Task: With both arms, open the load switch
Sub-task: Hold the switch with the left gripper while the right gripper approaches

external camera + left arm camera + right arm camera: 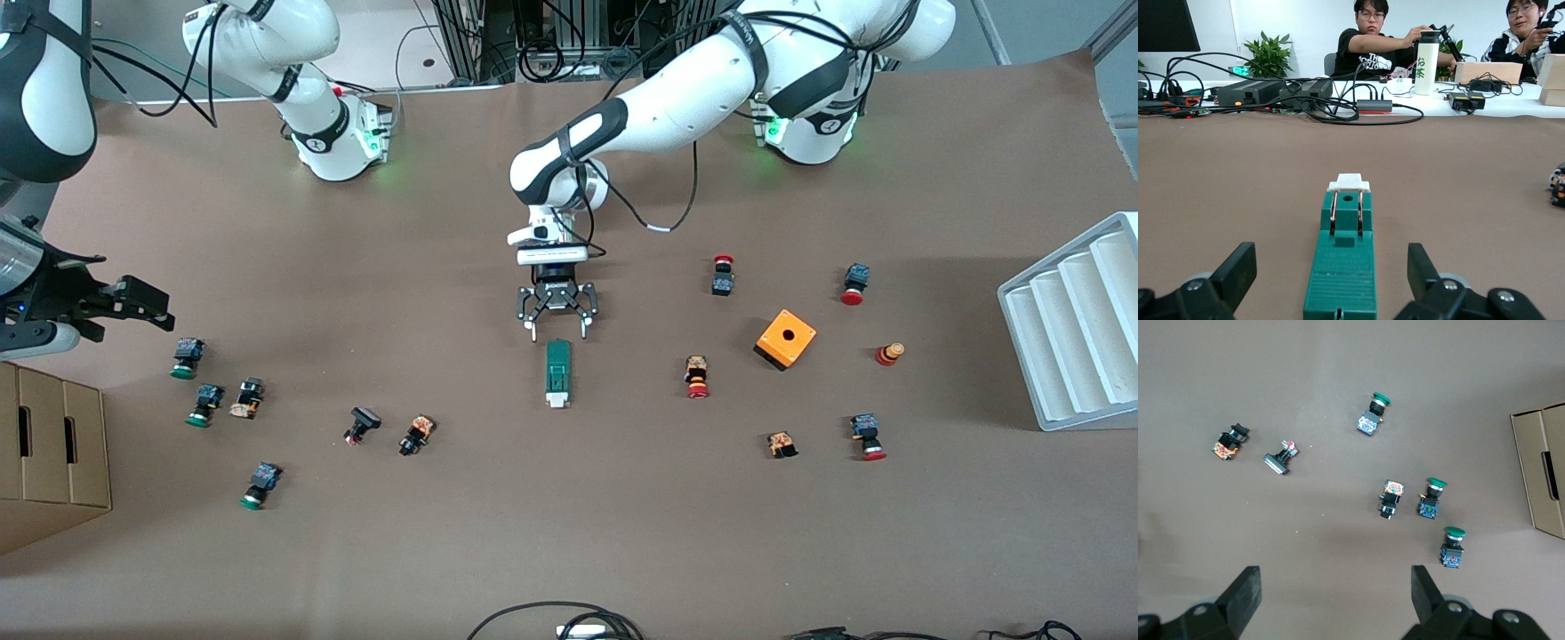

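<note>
A dark-green load switch (558, 372) with a white end, an orange box (786, 339), brown table (569, 533).

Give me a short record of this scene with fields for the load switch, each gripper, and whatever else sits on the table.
load switch: lying flat mid-table, dark green, white piece at the end nearer the front camera, untouched
left gripper: open, low at the switch's green end, a finger to either side, not closed on it
right gripper: open, up over the green-capped push buttons at the right arm's end
orange box: toward the left arm's end, among red-capped push buttons
white rack: at the table's edge, left arm's end
cardboard box: right arm's end
</note>
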Motion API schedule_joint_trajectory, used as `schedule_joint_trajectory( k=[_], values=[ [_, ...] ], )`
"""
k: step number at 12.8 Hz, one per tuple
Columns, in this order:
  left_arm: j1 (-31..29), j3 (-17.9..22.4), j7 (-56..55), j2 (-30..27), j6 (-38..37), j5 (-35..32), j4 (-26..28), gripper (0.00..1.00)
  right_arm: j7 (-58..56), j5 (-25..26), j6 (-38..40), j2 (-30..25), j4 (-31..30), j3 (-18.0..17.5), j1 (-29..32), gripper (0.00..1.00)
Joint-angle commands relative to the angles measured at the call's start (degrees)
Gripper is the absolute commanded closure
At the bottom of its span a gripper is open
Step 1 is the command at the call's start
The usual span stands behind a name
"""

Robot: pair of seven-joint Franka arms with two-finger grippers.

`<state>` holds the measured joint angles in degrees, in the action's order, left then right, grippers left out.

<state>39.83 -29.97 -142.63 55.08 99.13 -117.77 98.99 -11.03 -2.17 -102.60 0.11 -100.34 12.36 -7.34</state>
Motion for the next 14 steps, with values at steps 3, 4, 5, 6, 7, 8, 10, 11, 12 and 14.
schedule_joint_trajectory(
  k=[3,4,5,6,7,8,10,11,12,14],
  values=[
    [-0.89,-0.88,-0.55,2.04,-1.22,-2.2,-1.88,0.0,0.3,1.73,-1.11,-0.9,-1.44,0.03,-0.4,0.0],
    [-0.98,-0.79,-0.64,2.31,-1.22,-3.16,-1.96,0.0,0.3,1.73,-1.11,-0.9,-1.61,0.03,-0.4,0.0],
    [-0.98,-0.7,-0.72,2.92,-1.22,-3.95,-2.75,0.0,0.22,1.73,-1.02,-0.81,-1.62,0.03,-0.4,0.0],
    [-0.98,-0.79,-0.99,3.97,-1.22,-4.04,-4.84,0.0,0.21,1.73,-1.11,-0.64,-1.53,0.03,-0.4,0.0],
    [-0.89,-0.79,-0.99,4.76,-1.22,-4.13,-6.34,0.0,0.3,1.73,-1.2,-0.46,-1.53,-0.05,-0.4,0.0],
    [-0.89,-0.7,-1.07,4.95,-1.22,-4.13,-6.79,0.0,0.65,1.73,-1.2,-0.11,-1.53,-0.14,-0.4,0.0],
    [-0.89,-0.7,-1.16,5.99,-1.22,-4.13,-6.8,0.0,1.0,1.73,-1.2,0.15,-1.53,-0.49,-0.4,0.0],
    [-0.89,-0.7,-1.34,6.52,-1.57,-4.57,-6.8,0.0,1.09,1.65,-1.2,0.59,-1.44,-0.49,-0.4,0.0],
    [-0.89,-0.7,-1.51,6.79,-1.92,-5.01,-6.8,0.0,1.62,1.38,-1.2,1.29,-1.09,-0.49,-0.48,0.0],
    [-0.89,-0.7,-1.43,7.41,-1.93,-5.1,-6.71,0.0,5.46,0.94,-1.2,3.31,-0.47,-2.33,-0.31,0.0]
  ],
)
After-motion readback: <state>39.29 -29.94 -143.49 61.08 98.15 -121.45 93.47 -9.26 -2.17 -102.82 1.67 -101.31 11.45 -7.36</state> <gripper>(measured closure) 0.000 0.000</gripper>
